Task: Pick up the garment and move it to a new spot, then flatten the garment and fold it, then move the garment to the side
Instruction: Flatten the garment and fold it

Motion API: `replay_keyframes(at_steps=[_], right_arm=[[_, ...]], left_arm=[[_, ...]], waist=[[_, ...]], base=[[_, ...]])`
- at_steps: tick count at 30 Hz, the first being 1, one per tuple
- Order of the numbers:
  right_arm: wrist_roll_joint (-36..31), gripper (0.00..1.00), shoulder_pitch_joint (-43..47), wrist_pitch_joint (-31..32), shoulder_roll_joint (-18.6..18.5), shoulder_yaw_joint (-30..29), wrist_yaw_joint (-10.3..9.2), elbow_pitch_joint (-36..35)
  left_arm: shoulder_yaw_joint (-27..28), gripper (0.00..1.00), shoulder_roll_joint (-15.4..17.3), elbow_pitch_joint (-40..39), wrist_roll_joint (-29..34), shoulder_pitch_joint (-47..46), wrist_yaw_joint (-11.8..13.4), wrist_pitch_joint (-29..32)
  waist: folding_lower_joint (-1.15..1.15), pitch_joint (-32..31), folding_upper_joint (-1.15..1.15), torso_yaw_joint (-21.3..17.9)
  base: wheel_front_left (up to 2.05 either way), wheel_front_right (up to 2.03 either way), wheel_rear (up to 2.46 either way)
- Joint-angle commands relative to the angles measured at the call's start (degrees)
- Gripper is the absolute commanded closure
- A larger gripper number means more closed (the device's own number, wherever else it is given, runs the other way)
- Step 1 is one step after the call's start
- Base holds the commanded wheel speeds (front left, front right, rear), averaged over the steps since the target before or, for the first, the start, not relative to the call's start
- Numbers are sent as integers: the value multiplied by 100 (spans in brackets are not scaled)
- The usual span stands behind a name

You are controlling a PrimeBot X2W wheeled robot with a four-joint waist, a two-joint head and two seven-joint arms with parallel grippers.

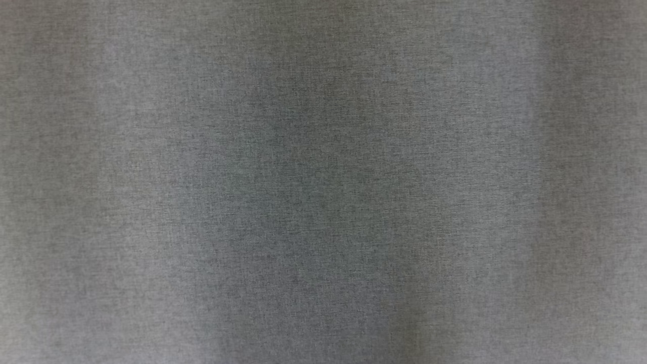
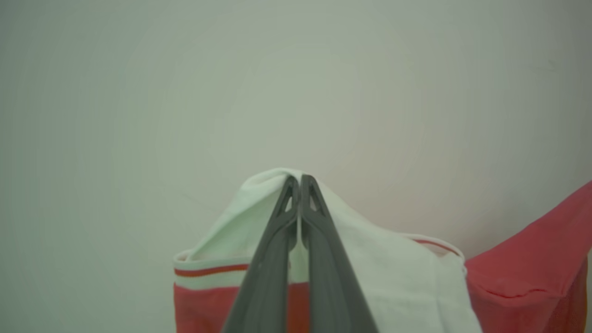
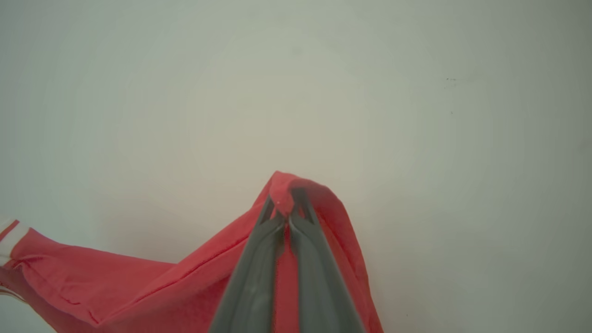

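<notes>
Garment (image 3: pixel 115 286), red with white striped trim, was held at two points in front of a pale plain surface. Left gripper (image 2: pixel 300 181) was pinched fully closed on a white fold, and right gripper (image 3: pixel 284 200) closed on a red edge. Judged step: carrying to the new spot. Next move likely needs both arms lowering together, keeping the cloth spread for flattening.
</notes>
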Motion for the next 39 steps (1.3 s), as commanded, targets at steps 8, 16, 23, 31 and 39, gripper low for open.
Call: replay_keyframes(at_steps=[8, 16, 23, 31, 39], right_arm=[[487, 100, 687, -245, -221, 472, -17, -29], [1142, 100, 2416, -584, -631, 909, -17, -667], [1534, 100, 4212, -858, -958, 1018, -17, -1357], [1786, 100, 6549, -985, -1232, 885, -17, -2308], [1647, 100, 8516, -929, -1119, 430, -17, -2871]], left_arm=[[-328, 100, 213, -58, -521, 635, 7, -475], [-245, 100, 587, -727, -953, 2539, 58, -857], [-156, 100, 717, -1834, -1276, 4519, 432, -918], [-117, 100, 862, -3767, -1599, 7225, 1324, -863], [-209, 100, 999, -4669, -1787, 9540, 1875, -946]], waist=[[-1, -202, -1, 40], [-1, -902, -1, 6], [-1, -1552, -1, 20], [-1, -2114, -1, 10], [-1, -2536, -1, -49]], base=[[0, 0, 0], [0, 0, 0], [0, 0, 0], [0, 0, 0], [0, 0, 0]])
